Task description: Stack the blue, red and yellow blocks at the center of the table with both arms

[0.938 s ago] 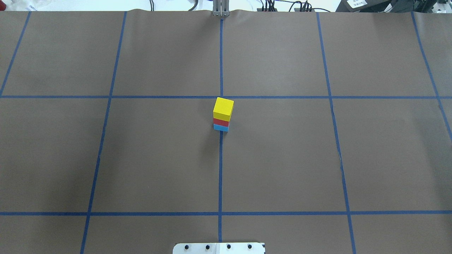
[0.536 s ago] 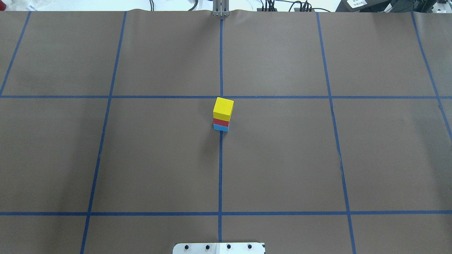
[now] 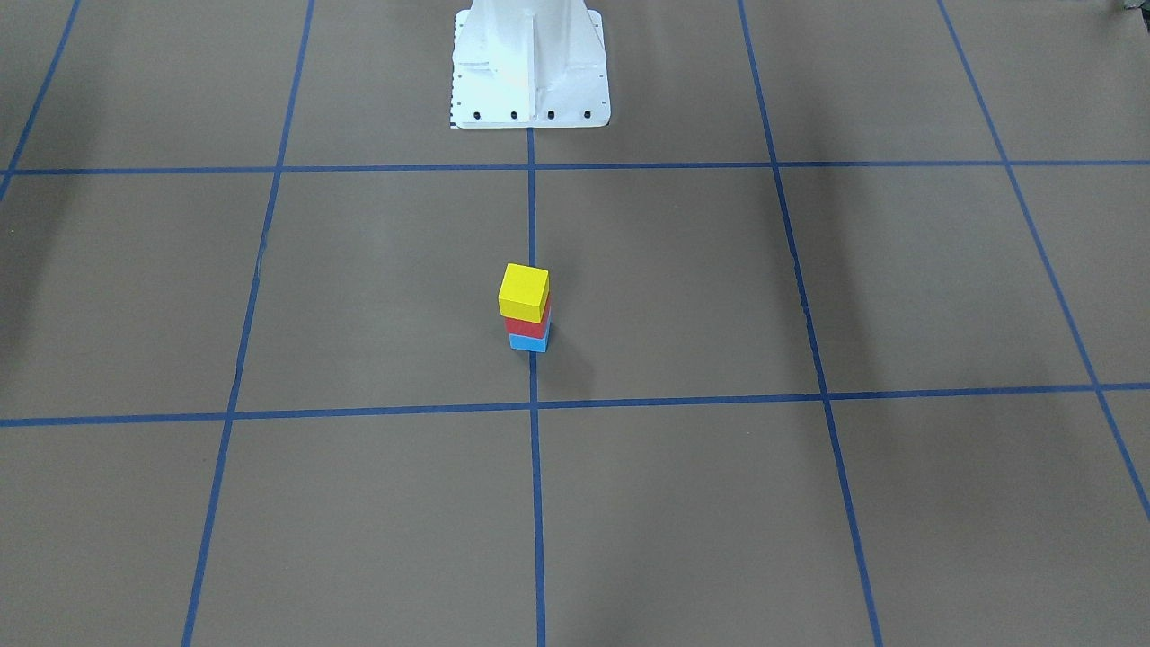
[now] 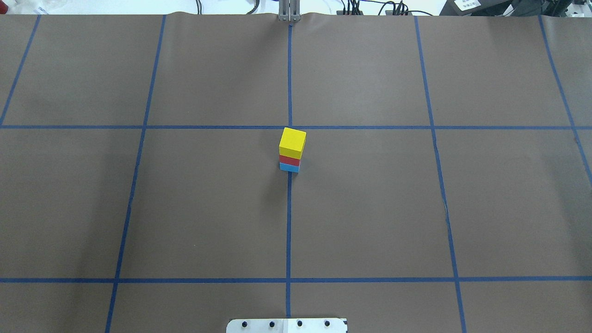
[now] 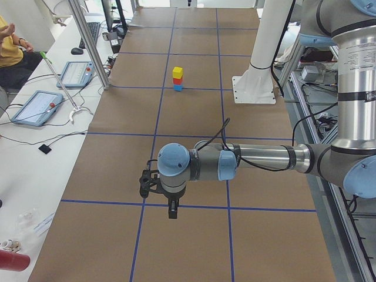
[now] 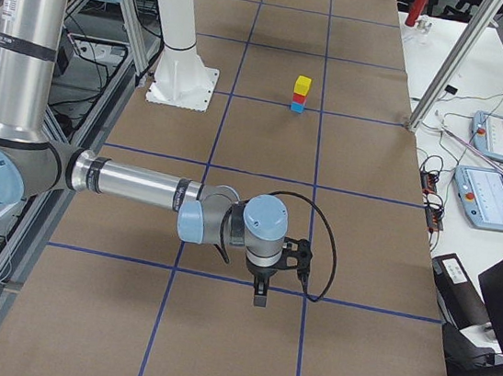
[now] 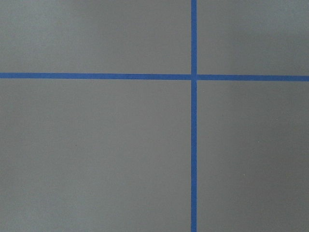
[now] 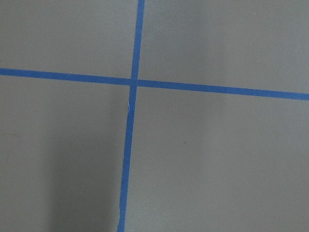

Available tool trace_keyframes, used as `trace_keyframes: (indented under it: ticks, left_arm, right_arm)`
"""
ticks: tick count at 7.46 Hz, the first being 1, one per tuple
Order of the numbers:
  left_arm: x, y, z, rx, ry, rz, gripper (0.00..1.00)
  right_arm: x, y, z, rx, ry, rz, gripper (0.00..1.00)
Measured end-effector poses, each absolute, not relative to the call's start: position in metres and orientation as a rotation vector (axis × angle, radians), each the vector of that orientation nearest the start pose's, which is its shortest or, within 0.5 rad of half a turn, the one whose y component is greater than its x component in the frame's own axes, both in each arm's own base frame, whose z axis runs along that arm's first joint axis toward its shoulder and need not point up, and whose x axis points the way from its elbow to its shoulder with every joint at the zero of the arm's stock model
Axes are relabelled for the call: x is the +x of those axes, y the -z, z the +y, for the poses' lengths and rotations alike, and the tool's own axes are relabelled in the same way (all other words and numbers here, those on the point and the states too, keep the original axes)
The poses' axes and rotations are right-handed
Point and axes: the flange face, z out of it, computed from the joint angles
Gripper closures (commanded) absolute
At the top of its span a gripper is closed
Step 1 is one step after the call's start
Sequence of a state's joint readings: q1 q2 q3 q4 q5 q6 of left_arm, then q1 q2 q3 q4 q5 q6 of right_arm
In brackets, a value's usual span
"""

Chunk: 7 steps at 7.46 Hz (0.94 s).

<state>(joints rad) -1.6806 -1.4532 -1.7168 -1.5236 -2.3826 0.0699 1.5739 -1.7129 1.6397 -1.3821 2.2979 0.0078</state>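
A stack stands at the table's center: yellow block [image 4: 292, 141] on top, red block [image 4: 289, 160] in the middle, blue block [image 4: 289, 167] at the bottom. It also shows in the front-facing view [image 3: 524, 289]. Neither gripper touches it. My left gripper [image 5: 172, 210] hangs over the table far from the stack, seen only in the exterior left view. My right gripper [image 6: 261, 295] hangs likewise, seen in the exterior right view and at the very top edge of the exterior left view. I cannot tell whether either is open or shut. Both wrist views show only brown paper and blue tape.
The table is covered in brown paper [image 4: 370, 208] with a grid of blue tape lines [image 4: 289, 231]. The white robot base [image 3: 530, 63] stands at the near edge. Tablets [image 5: 38, 106] and cables lie on the side bench.
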Motion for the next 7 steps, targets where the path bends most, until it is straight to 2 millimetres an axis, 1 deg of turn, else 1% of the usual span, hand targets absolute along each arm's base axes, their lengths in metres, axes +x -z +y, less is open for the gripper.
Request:
trace_keyframes:
  ticks: [4,7]
  left_arm:
    - [-0.1088,-0.6445,-0.4315,0.054,0.044,0.807,0.0]
    - [-0.1091,-0.6427,-0.4313,0.071,0.039,0.806,0.0]
  right_arm:
    - [0.0684,-0.6802,-0.437,0.097,0.026,-0.727,0.0]
    - [0.0685,-0.6809,-0.4369,0.095,0.025,-0.727,0.0]
